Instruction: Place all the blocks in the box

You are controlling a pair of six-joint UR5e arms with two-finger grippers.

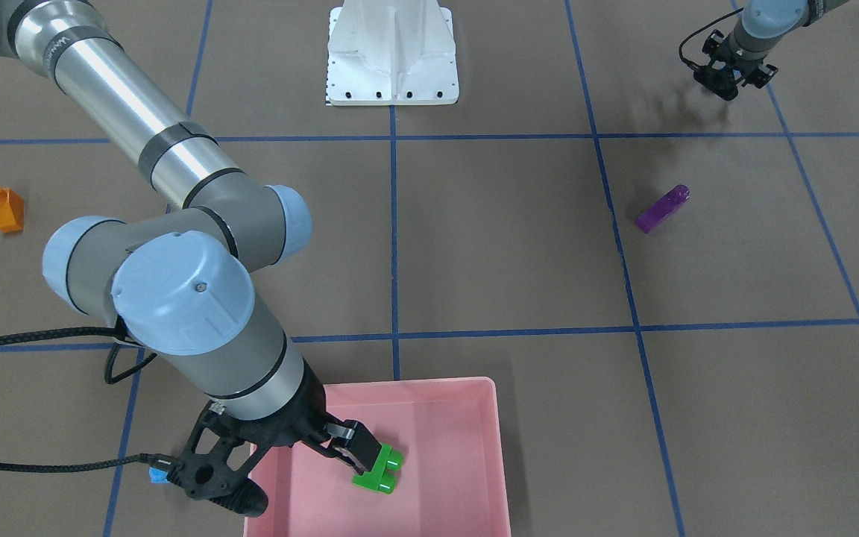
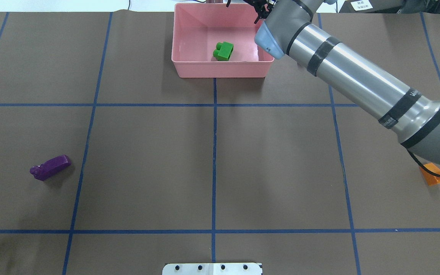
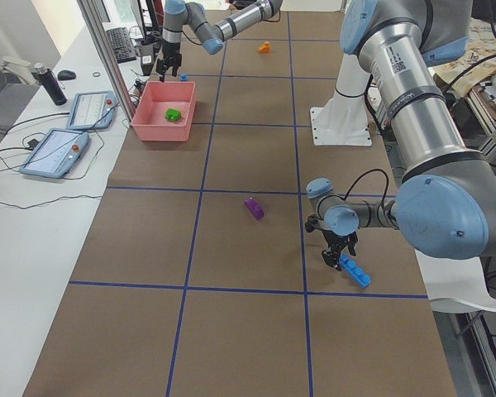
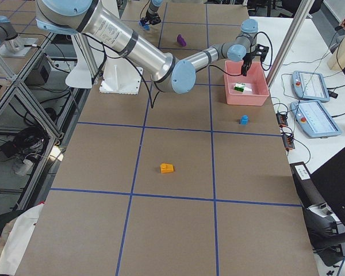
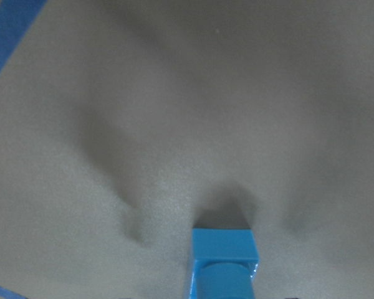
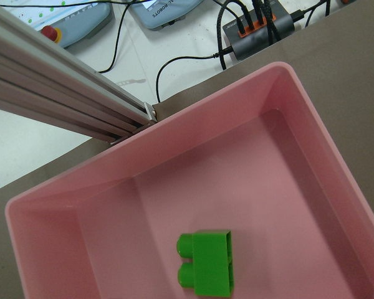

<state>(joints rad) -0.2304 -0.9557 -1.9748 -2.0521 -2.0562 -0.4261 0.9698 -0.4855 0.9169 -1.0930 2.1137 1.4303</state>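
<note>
Closest to you, one pink tray [image 2: 222, 69] sits at the table's edge, a shallow, smooth plastic rectangle with rounded corners. Of the five bricks, only the green brick [image 1: 376, 471] is inside. It is glossy and lies on its side with two round studs pointing sideways. Bare pink floor shows all round it, and it touches none of the walls.

The right claw [image 1: 303, 481] hangs over the tray, its two black fingers spread wide and holding nothing. In the front view one fingertip lines up with the green brick, and you cannot tell from there whether they touch. Near the tray but outside it sits one tiny blue cube [image 1: 157, 474] on the matte brown paper table [image 1: 519, 246].

Farther back lie one orange sloped brick [image 1: 4, 210] and one purple bar [image 1: 663, 208]. They are well apart at opposite sides, with broad paper crossed by blue tape lines between them.

Farthest from you stands one white metal plate [image 1: 392, 71]. Off to one side, the left claw [image 1: 726, 83] is low at the end of one long blue bar [image 3: 355, 271]. That claw is still open and does not grip it yet.
</note>
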